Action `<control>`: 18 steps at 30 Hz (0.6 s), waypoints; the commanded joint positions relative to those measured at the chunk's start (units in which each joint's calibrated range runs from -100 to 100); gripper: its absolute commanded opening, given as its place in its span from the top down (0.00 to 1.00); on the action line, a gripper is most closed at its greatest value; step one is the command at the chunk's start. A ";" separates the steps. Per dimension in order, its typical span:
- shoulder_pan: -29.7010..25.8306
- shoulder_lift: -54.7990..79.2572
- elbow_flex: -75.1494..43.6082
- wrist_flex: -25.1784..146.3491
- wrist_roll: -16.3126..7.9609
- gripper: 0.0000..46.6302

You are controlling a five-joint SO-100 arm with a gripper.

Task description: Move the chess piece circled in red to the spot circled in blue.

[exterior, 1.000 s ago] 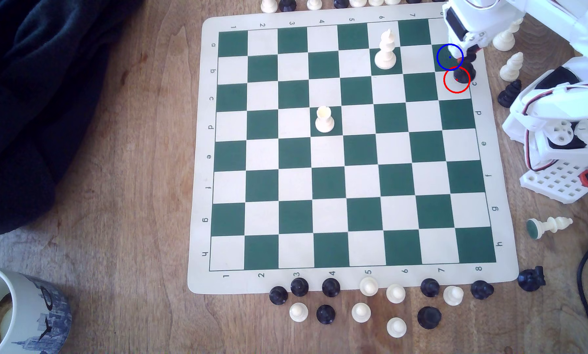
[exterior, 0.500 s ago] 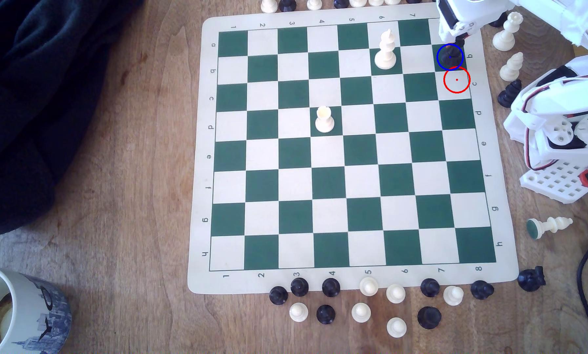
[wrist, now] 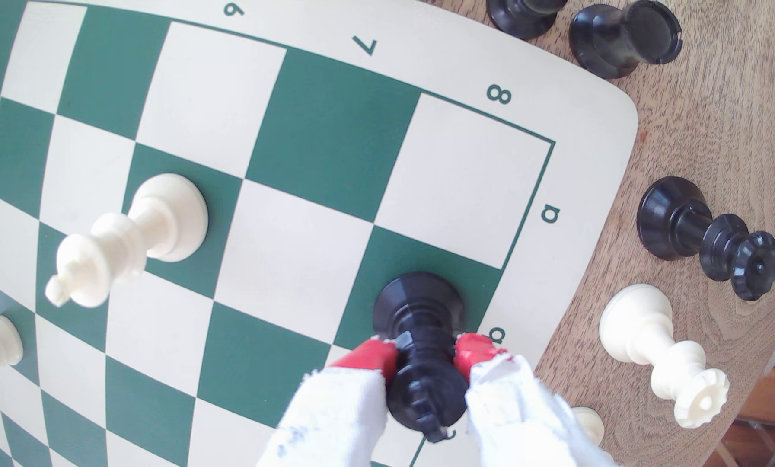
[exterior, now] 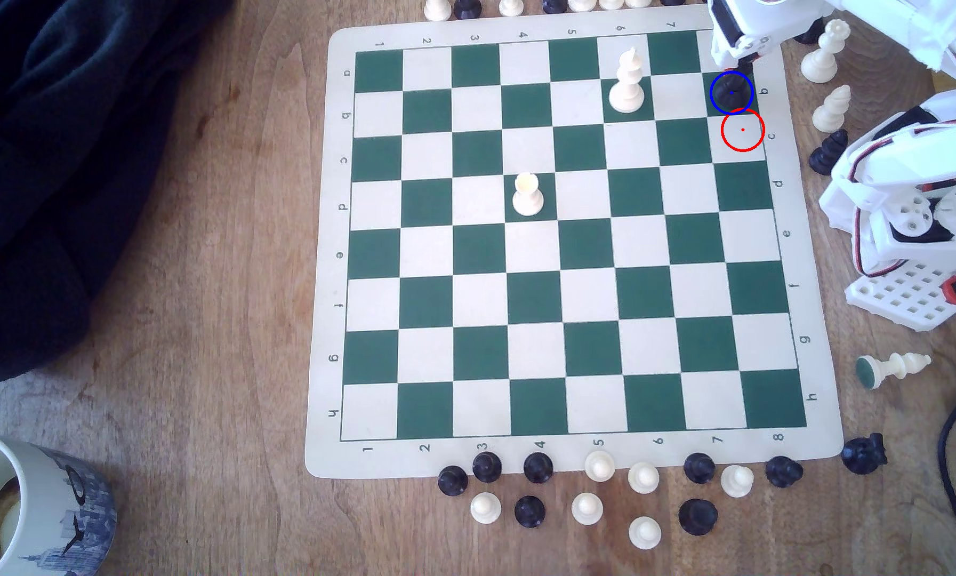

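Wrist view: gripper (wrist: 426, 354), red fingertips (wrist: 374, 357) pressed against both sides of the chess piece (wrist: 421, 341), clamped on its stem.
Exterior view: the chess piece (exterior: 733, 88) stands inside the blue ring on the spot (exterior: 715, 105), last column by the chessboard mat (exterior: 320, 277) edge at that view's right.
Count on board: two cream pieces, one black.
Room: red-ringed square (exterior: 742, 130) bare; squares leftward free.

The chess piece (exterior: 733, 91) is black, tall and slender, with a wide round base and a knobby top. It stands upright on the spot (exterior: 716, 105), a dark green square with a thin blue ring, at the far right corner area of the board in the exterior view. In the wrist view its base (wrist: 419, 298) rests fully inside this green square.
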 commanded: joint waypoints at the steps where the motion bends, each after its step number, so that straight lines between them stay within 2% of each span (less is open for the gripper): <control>1: 0.06 -0.24 -0.16 -0.69 0.29 0.75; 6: 1.39 -3.98 0.02 0.38 0.63 0.57; 14: -0.09 -18.07 3.28 5.62 0.88 0.49; 18: -0.41 -26.47 8.81 6.52 1.71 0.48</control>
